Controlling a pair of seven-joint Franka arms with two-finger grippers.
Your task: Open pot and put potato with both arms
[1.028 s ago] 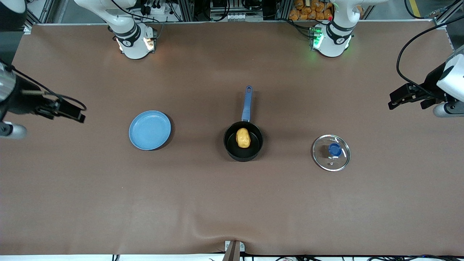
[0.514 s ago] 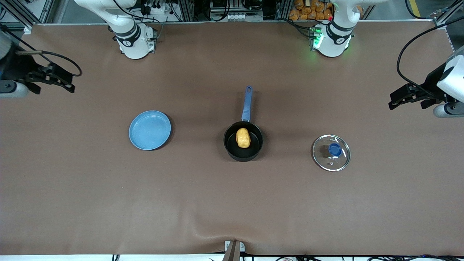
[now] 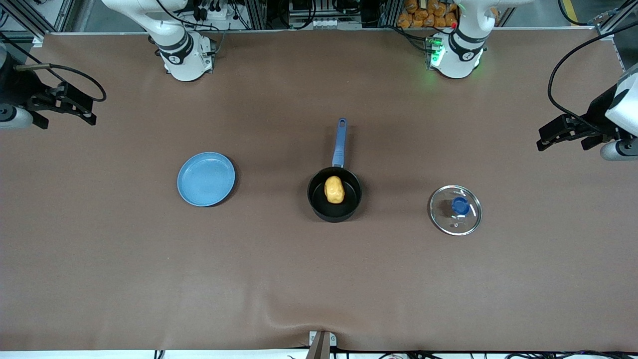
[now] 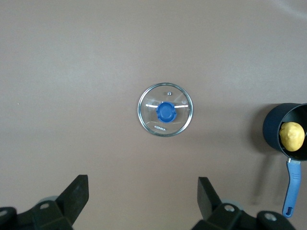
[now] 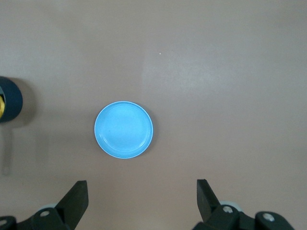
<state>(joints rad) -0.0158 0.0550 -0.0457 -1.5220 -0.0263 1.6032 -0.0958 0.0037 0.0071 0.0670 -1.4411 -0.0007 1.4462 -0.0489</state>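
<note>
Both end effectors spread, empty: left end effector (image 3: pixel 558 135) and right end effector (image 3: pixel 62 105) up at bench ends. Potato (image 3: pixel 334 189) in pot (image 3: pixel 334 206); lid (image 3: pixel 455 210), plate (image 3: pixel 206 179) flank it.

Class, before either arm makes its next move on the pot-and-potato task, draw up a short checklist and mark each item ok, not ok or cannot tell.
1. Lid off the pot, flat on the table toward the left arm's end: ok.
2. Potato inside the pot: ok.
3. Left gripper jaws open, holding nothing: ok.
4. Right gripper jaws open, holding nothing: ok.
5. Both grippers out at the table's ends, away from the pot: ok.
6. Blue plate bare, apart from the pot: ok.
</note>
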